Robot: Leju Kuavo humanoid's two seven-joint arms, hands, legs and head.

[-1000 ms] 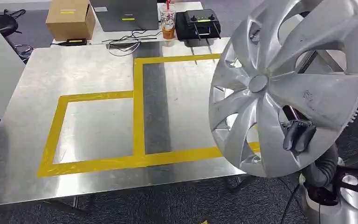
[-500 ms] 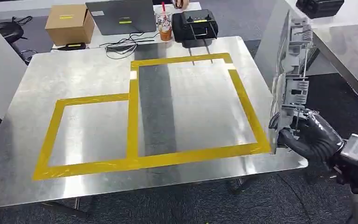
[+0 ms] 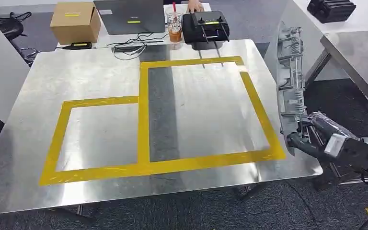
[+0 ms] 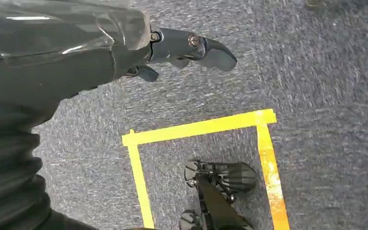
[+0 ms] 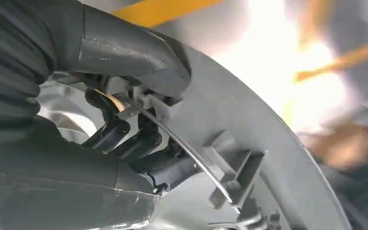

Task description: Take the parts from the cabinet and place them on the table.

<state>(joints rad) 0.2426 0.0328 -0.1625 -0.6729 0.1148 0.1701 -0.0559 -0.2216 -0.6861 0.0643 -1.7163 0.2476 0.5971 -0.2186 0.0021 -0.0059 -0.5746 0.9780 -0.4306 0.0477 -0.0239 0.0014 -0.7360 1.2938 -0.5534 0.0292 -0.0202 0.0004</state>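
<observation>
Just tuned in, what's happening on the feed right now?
The right hand grips a silver wheel cover by its lower rim, holding it upright and edge-on beside the right edge of the steel table. It has not been set down; the yellow-taped rectangles on the tabletop hold nothing. The left hand hangs over the carpet, fingers apart, holding nothing.
</observation>
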